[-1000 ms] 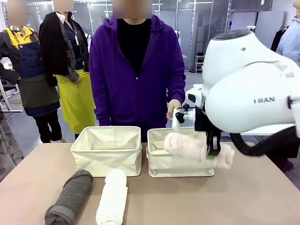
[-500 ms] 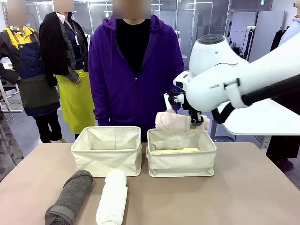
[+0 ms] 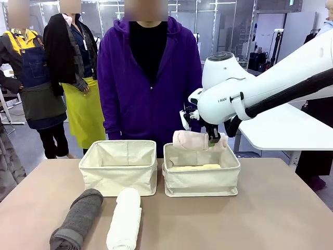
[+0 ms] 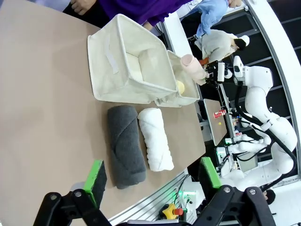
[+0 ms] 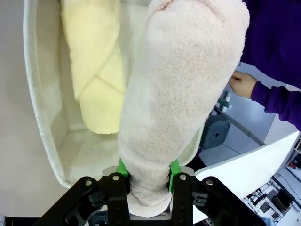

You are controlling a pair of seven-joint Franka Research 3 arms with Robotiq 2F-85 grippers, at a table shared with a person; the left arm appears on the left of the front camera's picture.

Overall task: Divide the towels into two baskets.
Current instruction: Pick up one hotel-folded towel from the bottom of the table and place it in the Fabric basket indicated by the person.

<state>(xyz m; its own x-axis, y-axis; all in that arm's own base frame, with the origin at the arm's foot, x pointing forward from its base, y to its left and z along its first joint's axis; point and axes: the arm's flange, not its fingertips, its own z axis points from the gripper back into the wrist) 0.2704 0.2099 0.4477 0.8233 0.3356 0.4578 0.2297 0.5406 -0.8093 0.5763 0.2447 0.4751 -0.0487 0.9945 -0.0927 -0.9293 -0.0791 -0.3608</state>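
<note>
The pink towel [image 3: 193,140] now hangs over the far rim of the right basket [image 3: 202,181]. A second ago I had it out in front of that basket's near wall, and half a second ago a little higher than it is now. My right claw [image 3: 214,139] is clamped on one end of the roll, both green pads pressed into the terry, with the rest of the roll sticking out level.

Under it the yellow towel [image 3: 195,167] lies along the bottom of the same basket. The left basket [image 3: 118,178] stands just beside it, the two side by side toward the bench's [image 3: 270,219] far edge. The grey towel [image 3: 78,219] and white towel [image 3: 126,219] lie next to each other at the near edge, left of the middle, where they were before.

My left claw [image 4: 153,174] hangs above that near edge with its fingers spread wide and nothing between them.

A person [image 3: 148,83] in a purple hoodie stands right behind the baskets, one hand [image 5: 242,84] close past the towel's free end.

From the front, the basket wall hides most of the yellow towel, but the right claw's near finger shows against the roll. In the right wrist view the gripped end of the roll hides the gap between the pads.
</note>
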